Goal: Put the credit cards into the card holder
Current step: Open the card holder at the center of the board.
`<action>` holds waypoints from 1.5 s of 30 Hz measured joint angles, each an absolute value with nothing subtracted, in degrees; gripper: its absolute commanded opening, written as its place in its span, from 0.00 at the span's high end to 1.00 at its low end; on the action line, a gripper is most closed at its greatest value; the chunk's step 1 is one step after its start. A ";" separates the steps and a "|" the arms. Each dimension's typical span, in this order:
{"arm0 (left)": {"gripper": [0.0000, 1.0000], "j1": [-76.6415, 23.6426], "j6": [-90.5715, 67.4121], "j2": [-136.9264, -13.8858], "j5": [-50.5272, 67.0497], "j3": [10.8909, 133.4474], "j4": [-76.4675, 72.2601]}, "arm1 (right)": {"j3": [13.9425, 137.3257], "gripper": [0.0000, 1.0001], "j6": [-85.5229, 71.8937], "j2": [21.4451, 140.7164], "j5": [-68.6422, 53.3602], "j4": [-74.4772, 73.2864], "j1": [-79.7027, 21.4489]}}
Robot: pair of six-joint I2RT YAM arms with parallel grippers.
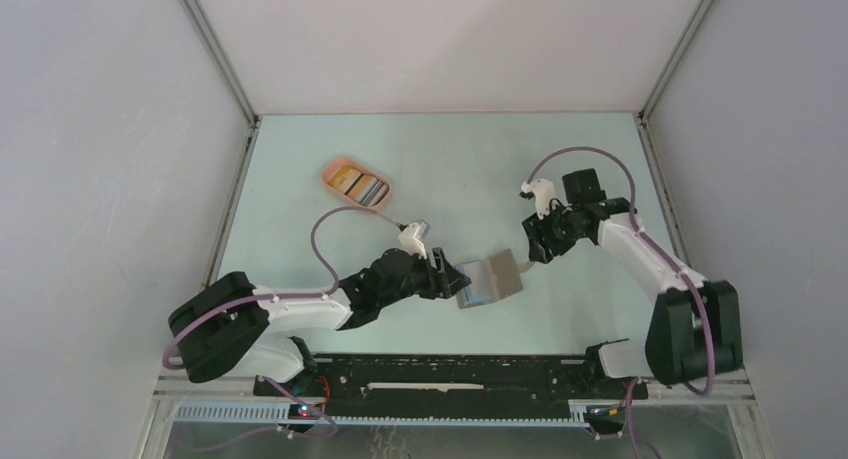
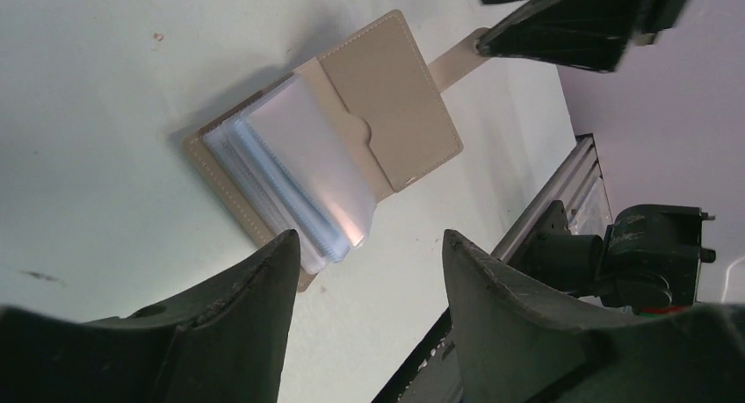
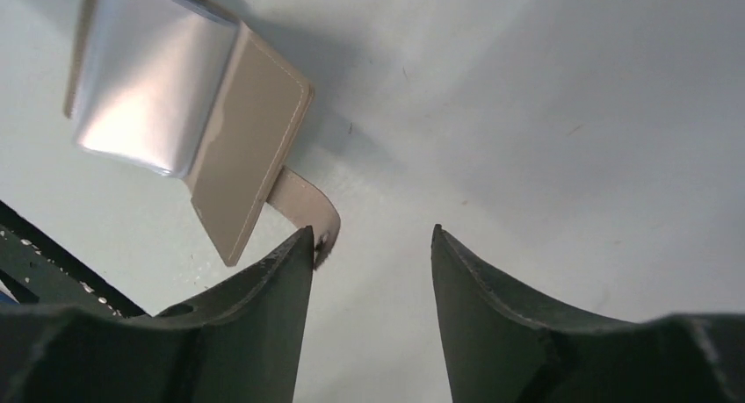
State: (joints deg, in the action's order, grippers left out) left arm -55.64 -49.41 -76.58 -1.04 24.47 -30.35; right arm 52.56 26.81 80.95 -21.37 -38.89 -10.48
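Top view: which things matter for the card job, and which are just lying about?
For the job: card holder, lying open on the table; credit cards, in the tray.
Lying about: peach tray, which only holds the cards.

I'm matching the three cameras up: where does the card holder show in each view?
Top external: card holder, just below centre.
Left wrist: card holder, open, upper middle.
Right wrist: card holder, upper left.
Shared landmark: its tab, sticking out from one edge.
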 measured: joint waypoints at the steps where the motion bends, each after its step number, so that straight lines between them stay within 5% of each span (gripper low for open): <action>1: 0.36 -55.66 -49.34 -77.17 -0.95 25.21 -30.11 | 52.60 0.37 26.76 79.15 -21.50 -38.85 -10.48; 12: 0.42 -55.92 -48.99 -84.05 1.63 30.22 -28.93 | 56.84 0.37 25.41 64.73 -36.36 -38.30 -12.43; 22: 0.43 -56.40 -49.06 -88.53 3.07 33.01 -28.45 | 56.97 0.42 22.81 77.69 -41.23 -38.15 -18.98; 36: 0.41 -57.14 -49.08 -92.58 3.53 36.91 -25.15 | 57.56 0.68 21.69 91.44 -32.99 -39.27 -20.67; 45: 0.39 -57.17 -49.06 -93.76 3.81 38.44 -22.90 | 58.22 0.69 21.71 94.32 -30.39 -41.06 -20.56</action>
State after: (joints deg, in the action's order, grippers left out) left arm -57.17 -49.06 -93.76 3.81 38.44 -22.90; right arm 58.22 21.71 94.32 -30.39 -41.06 -20.56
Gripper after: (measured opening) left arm 0.610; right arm 0.309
